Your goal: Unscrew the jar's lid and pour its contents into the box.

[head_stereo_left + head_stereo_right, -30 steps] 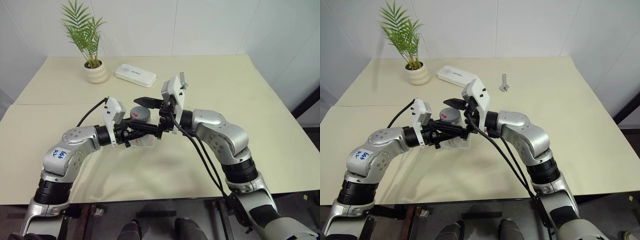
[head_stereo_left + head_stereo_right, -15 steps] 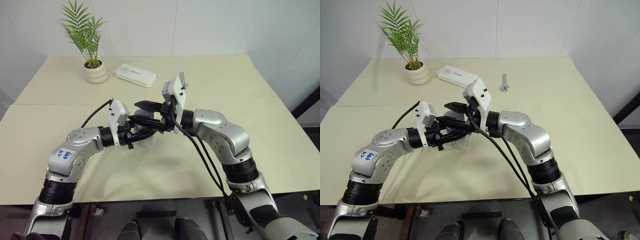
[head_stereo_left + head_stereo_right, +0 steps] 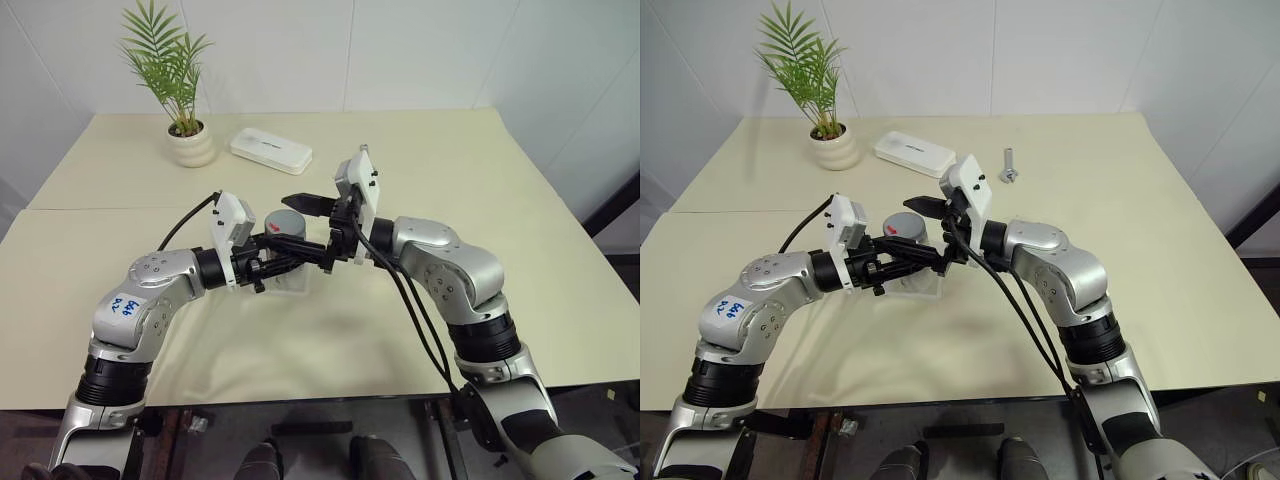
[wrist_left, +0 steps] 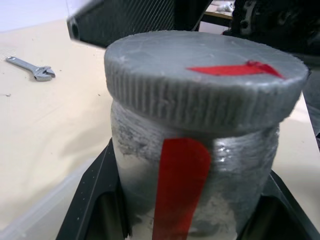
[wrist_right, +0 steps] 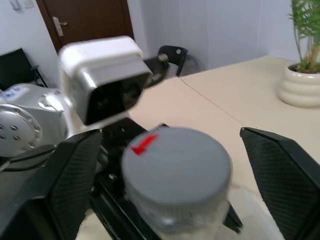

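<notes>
Near the middle of the surface (image 3: pixel 520 180), the left claw (image 3: pixel 290 247) grips the jar (image 4: pixel 192 180) by its body, holding it over the box (image 3: pixel 908 283). Half a second ago the right claw (image 3: pixel 312 228) was pinched on the lid (image 5: pixel 175 167); now its fingers (image 5: pixel 65 180) stand wide, one on each side of the cap and clear of it. That looks like a release to re-grip between turns, so the lid is still on. Left arm and jar have stayed put.

Silver arms with black joints, black cables, white wrist cameras, blue handwriting on left arm.
</notes>
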Action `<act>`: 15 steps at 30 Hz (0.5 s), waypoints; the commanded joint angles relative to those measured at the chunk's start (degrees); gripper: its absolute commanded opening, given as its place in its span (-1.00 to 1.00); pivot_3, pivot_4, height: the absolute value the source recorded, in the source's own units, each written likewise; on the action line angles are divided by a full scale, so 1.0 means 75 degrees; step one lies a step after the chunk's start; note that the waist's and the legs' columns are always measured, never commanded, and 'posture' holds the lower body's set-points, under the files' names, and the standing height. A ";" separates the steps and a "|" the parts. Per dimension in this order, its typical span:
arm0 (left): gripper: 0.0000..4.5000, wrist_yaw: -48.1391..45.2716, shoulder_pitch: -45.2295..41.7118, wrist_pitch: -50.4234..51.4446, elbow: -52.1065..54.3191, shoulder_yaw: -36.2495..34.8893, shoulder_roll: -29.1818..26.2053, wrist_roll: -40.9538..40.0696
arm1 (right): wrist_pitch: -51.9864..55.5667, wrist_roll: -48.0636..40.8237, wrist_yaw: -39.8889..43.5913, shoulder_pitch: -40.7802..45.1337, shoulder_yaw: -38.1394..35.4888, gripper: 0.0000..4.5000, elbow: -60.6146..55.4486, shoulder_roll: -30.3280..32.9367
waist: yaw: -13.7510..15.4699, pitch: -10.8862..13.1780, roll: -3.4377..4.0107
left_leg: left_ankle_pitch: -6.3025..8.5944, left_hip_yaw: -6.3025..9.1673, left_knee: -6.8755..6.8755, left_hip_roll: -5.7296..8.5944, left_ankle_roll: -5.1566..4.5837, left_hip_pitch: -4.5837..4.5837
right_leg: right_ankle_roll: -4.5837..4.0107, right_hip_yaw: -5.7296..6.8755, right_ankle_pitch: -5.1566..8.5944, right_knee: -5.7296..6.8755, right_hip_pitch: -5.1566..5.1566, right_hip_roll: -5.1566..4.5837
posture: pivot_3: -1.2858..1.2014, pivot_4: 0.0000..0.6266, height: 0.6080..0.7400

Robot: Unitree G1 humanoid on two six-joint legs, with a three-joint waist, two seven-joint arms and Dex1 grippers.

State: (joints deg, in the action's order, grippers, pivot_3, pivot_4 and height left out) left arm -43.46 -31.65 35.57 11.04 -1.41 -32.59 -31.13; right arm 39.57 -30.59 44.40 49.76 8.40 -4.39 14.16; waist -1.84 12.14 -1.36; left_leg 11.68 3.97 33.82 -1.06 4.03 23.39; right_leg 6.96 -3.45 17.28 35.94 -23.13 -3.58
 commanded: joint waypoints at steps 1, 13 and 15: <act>-0.14 -0.0077 -0.0106 -0.0149 0.0300 -0.0163 -0.0056 -0.0035 | -0.0147 0.0117 0.0126 0.0192 0.0013 0.99 -0.0154 0.0110 | 0.0000 0.0000 0.0000 | 0.0000 0.0000 0.0000 0.0000 0.0000 0.0000 | 0.0000 0.0000 0.0000 0.0000 0.0000 0.0000 | 0.03 -0.52 1.00; -0.14 -0.0135 -0.0190 -0.0157 0.0214 -0.0129 -0.0018 -0.0009 | -0.0106 0.0063 0.0052 0.0069 -0.0106 0.71 -0.0178 -0.0088 | -0.0009 0.0000 0.0000 | 0.0000 0.0000 -0.0001 0.0000 0.0000 0.0000 | 0.0000 0.0000 0.0000 0.0001 -0.0001 0.0001 | 0.03 -0.52 1.00; -0.14 -0.0142 -0.0186 -0.0155 0.0220 -0.0131 -0.0019 -0.0014 | -0.0090 -0.0017 0.0036 0.0055 -0.0157 0.41 -0.0226 -0.0162 | -0.0009 0.0000 0.0000 | 0.0000 0.0000 0.0000 0.0000 0.0000 0.0000 | 0.0000 0.0000 0.0000 0.0002 -0.0001 0.0001 | 0.03 -0.52 1.00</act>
State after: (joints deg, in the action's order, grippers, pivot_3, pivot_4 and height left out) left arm -44.03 -31.98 35.57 11.00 -1.52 -32.59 -31.13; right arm 39.15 -29.56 44.97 49.97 8.65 -4.09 13.43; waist -1.91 12.14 -1.36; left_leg 11.68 3.97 33.82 -1.07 4.03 23.39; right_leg 6.97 -3.45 17.28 35.96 -23.14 -3.57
